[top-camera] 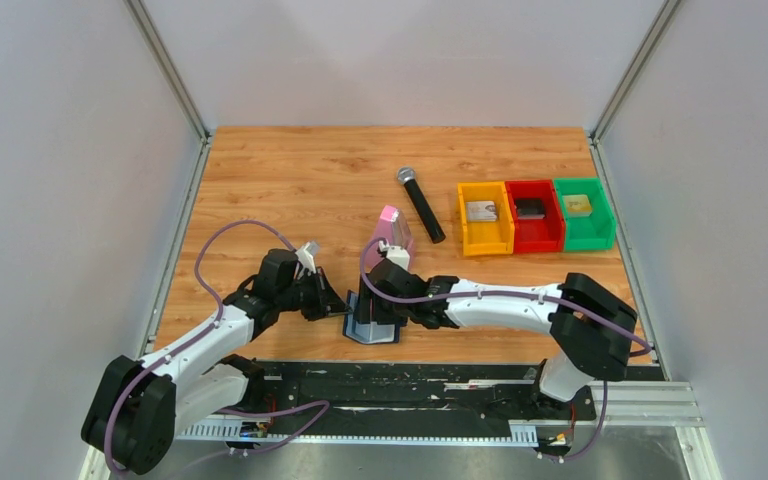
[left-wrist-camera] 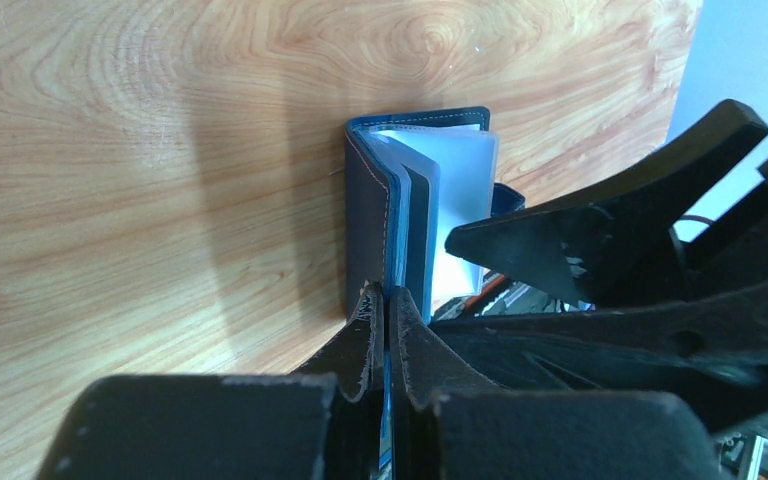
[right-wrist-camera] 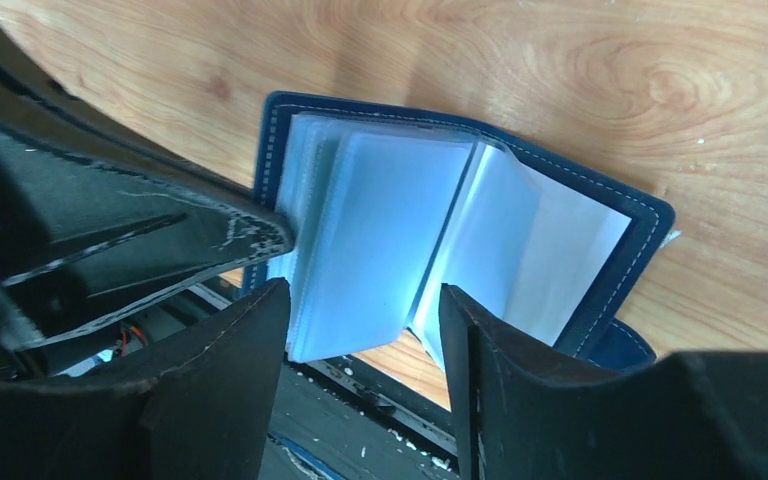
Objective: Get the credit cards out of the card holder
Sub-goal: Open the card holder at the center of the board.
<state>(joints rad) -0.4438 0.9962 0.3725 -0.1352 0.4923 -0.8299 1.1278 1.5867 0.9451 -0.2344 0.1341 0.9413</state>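
Observation:
The navy-blue card holder [top-camera: 371, 327] is held open near the table's front edge, its pale blue-grey sleeves fanned up. My left gripper [top-camera: 334, 304] is shut on the edge of one navy cover [left-wrist-camera: 368, 215], with the jaws [left-wrist-camera: 388, 300] pressed together on it. My right gripper [right-wrist-camera: 363, 290] is open, and its fingers straddle the loose sleeves [right-wrist-camera: 380, 240] without touching them. The holder's other cover [right-wrist-camera: 620, 265] is held up off the wood. No credit card shows; any cards are hidden inside the sleeves. A right gripper finger [left-wrist-camera: 600, 240] shows beside the holder in the left wrist view.
A pink metronome [top-camera: 393, 231] stands just behind the right gripper, and a black microphone [top-camera: 421, 204] lies beyond it. Orange [top-camera: 484, 238], red [top-camera: 534, 238] and green [top-camera: 583, 236] bins sit at the back right, each with a small item. A black rail [top-camera: 410, 385] runs along the front edge.

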